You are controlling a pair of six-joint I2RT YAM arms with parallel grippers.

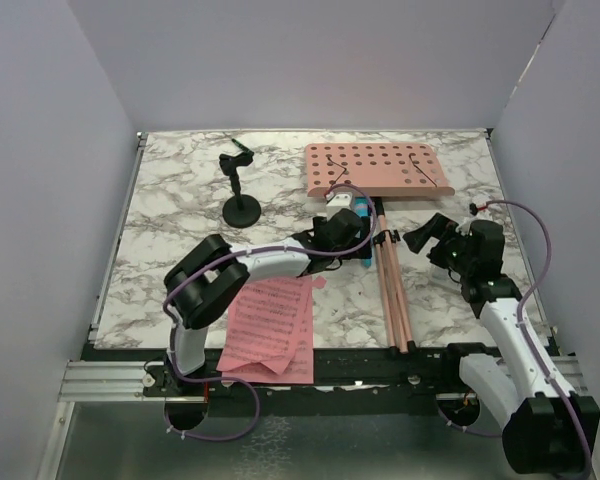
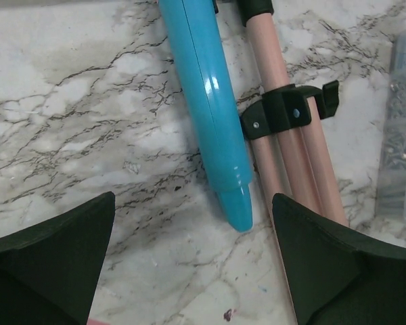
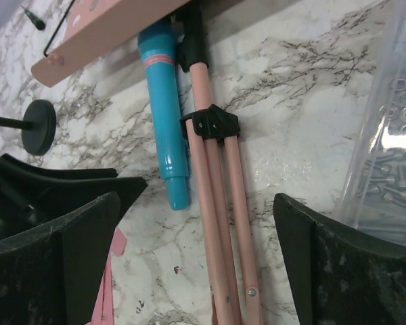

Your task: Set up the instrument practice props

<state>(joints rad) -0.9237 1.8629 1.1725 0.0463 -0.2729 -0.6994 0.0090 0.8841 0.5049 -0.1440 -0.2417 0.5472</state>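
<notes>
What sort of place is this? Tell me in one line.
Probably a robot test cell, not a music room: bare white walls box in a marble-patterned table, and an aluminium rail runs along its near edge.

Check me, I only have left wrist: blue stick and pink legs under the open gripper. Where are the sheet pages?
Observer: The sheet-music pages lie overlapping at the near edge of the table, left of the legs.
Operator: Stand upright yet?
Observer: No. The music stand lies flat, with its desk at the far end and its legs pointing toward the arm bases.
Operator: Right side doing anything?
Observer: The right gripper is open and empty, just right of the legs and facing them.
</notes>
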